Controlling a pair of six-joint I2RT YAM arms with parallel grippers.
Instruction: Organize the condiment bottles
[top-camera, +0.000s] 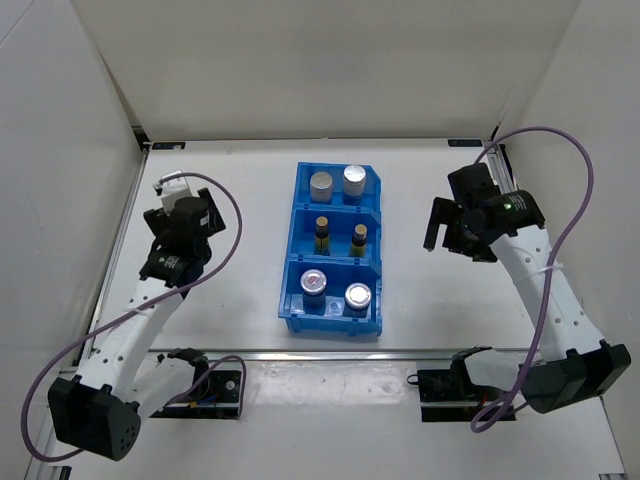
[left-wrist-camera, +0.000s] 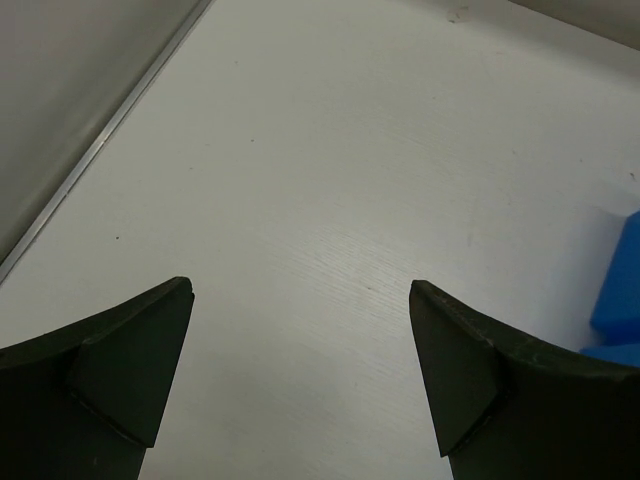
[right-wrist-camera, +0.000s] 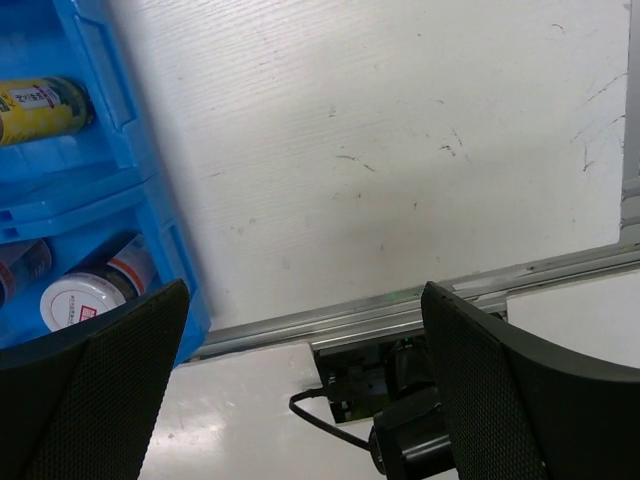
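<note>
The six condiment bottles stand in pairs in the blue three-compartment bin (top-camera: 292, 262). Two silver-capped cylinders (top-camera: 322, 186) (top-camera: 355, 179) are in the far compartment. Two slim dark yellow-labelled bottles (top-camera: 322, 233) (top-camera: 358, 238) are in the middle one. Two squat silver-lidded jars (top-camera: 314, 283) (top-camera: 358, 296) are in the near one. My left gripper (top-camera: 168, 192) (left-wrist-camera: 300, 370) is open and empty over bare table, left of the bin. My right gripper (top-camera: 445, 238) (right-wrist-camera: 305, 380) is open and empty, right of the bin. The right wrist view shows a yellow-labelled bottle (right-wrist-camera: 40, 108) and a jar (right-wrist-camera: 85, 295).
The bin's corner (left-wrist-camera: 620, 290) shows at the right edge of the left wrist view. White walls enclose the table on three sides. A metal rail (top-camera: 330, 352) runs along the near edge, with the arm bases (top-camera: 455, 385) and cables below it.
</note>
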